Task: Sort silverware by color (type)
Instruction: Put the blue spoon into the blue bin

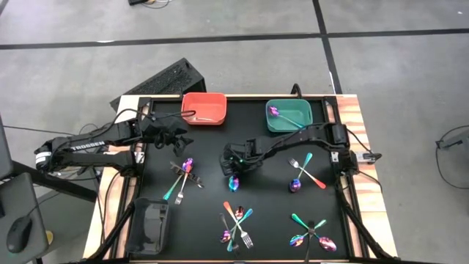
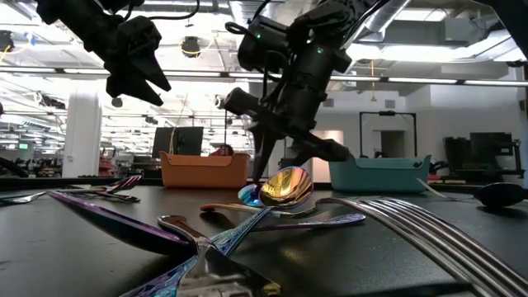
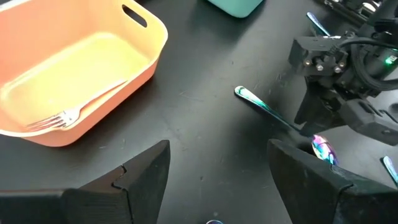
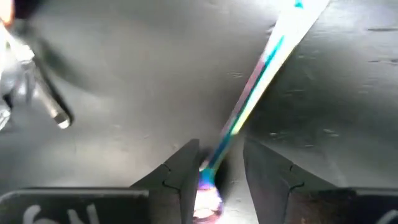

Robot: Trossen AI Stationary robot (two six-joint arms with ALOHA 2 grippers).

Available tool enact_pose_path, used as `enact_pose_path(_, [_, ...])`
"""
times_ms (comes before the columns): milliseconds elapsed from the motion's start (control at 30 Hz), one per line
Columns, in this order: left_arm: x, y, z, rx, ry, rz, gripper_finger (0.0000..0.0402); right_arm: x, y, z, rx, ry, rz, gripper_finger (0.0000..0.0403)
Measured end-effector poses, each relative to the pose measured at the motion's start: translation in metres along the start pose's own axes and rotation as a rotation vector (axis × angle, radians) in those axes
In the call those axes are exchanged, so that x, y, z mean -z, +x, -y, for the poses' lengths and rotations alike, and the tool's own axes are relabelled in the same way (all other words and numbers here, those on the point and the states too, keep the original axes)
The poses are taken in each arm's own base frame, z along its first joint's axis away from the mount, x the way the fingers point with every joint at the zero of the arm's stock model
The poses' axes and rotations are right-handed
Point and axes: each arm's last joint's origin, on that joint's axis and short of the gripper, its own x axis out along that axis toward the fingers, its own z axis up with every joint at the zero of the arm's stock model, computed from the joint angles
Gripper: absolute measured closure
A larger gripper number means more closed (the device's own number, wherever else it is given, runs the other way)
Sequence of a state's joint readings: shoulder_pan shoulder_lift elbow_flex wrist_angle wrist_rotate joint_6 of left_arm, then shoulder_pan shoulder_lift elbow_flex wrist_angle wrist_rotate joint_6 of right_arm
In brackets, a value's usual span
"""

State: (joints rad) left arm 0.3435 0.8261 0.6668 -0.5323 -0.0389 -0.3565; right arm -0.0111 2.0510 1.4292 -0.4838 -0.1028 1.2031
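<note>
My right gripper (image 4: 219, 165) is open, low over the middle of the table (image 1: 233, 163). Its fingers stand on either side of an iridescent spoon (image 4: 255, 87), at the neck just above the bowl (image 4: 205, 202). The spoon lies flat on the black mat (image 1: 234, 182). Whether a finger touches it I cannot tell. My left gripper (image 3: 217, 168) is open and empty, hovering above the mat near the red bin (image 1: 176, 136). The red bin (image 1: 205, 108) holds a silver fork (image 3: 68, 115). The teal bin (image 1: 288, 116) holds a purple spoon (image 1: 274, 111).
Small heaps of forks and spoons lie on the mat at left (image 1: 183, 176), near middle (image 1: 236, 224), near right (image 1: 311, 233) and right (image 1: 302, 172). A black bin (image 1: 150, 224) sits at the near left corner. Bare mat lies between the two grippers.
</note>
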Motion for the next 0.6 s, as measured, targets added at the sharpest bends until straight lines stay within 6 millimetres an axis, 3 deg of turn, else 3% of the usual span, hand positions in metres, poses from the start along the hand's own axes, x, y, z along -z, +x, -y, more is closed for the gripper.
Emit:
enact_pose_path(467, [0.000,0.000,0.000,-0.001,0.011,0.001,0.0145,0.001,0.000,0.002,0.020,0.026,0.004,0.0286])
enact_pose_path(600, [0.000,0.000,0.000,-0.002,0.004,0.001,0.0145,0.001,0.012,0.002,-0.002,0.027,-0.028,0.0286])
